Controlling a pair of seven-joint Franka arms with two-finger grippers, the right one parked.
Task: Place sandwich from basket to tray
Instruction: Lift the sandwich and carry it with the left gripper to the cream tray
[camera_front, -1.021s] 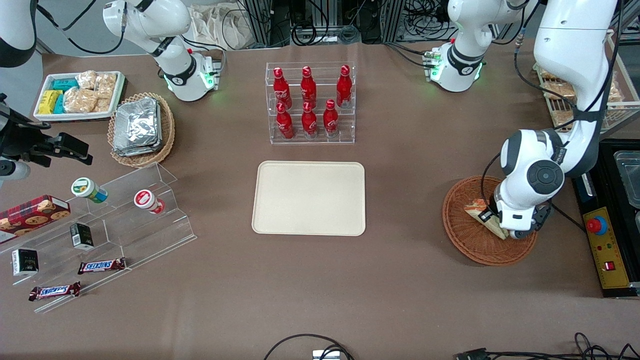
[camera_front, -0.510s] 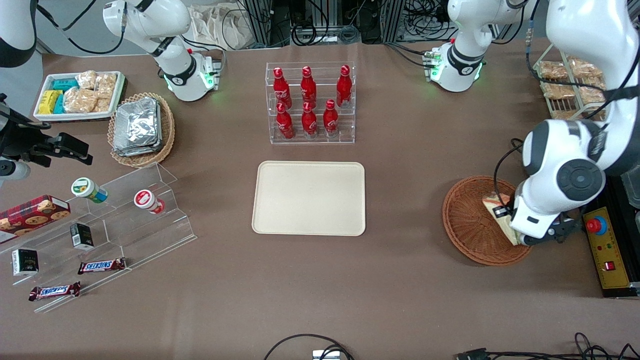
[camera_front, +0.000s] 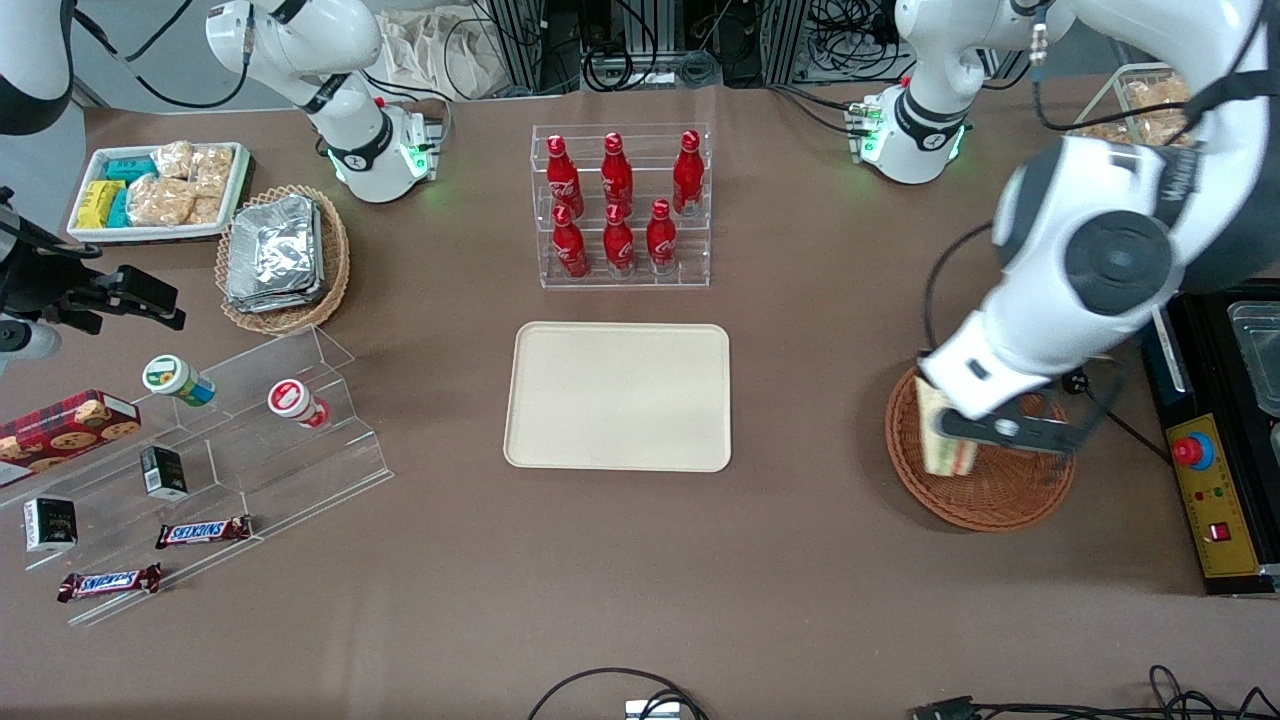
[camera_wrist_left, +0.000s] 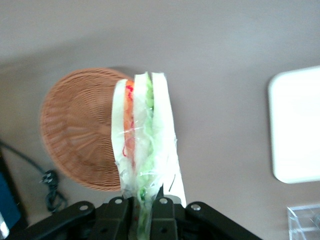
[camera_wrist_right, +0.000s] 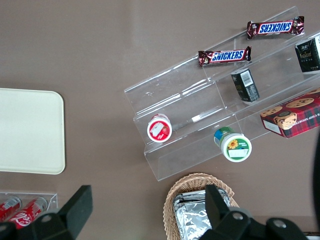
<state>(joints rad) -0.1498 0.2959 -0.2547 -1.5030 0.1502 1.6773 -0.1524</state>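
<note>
Lifting clear of the basket (camera_front: 975, 490), the sandwich (camera_front: 943, 440) now hangs in the air, where a second ago it lay on the weave and half a second ago was only starting to rise at the basket's edge toward the working arm's end. The wrist view settles the grip: the hand (camera_wrist_left: 147, 202) has its two fingers (camera_wrist_left: 119, 207) pressed together on the wedge's narrow end, wrap crinkled between them, with the bread and its orange, green and red layers standing out away from the camera and the basket (camera_wrist_left: 80, 130) seen well below it and empty. In the front view the sandwich has also swung round and shifted to the basket's tray-ward rim, so the arm has gone from raising to beginning its carry. That means the pick looks complete and the remaining work is transport and release. The tray (camera_front: 618, 396) lies bare on the brown surface (camera_front: 800, 560), well apart from the basket toward the parked arm's end, with open surface between them, so the path seems unobstructed. The grip is on one thin end of a soft, film-wrapped wedge, so I would expect some risk of it pivoting or slipping in the wrap if the swing is quick. Farther from the camera than the tray stands the rack of red bottles (camera_front: 620, 205), probably outside the route.
</note>
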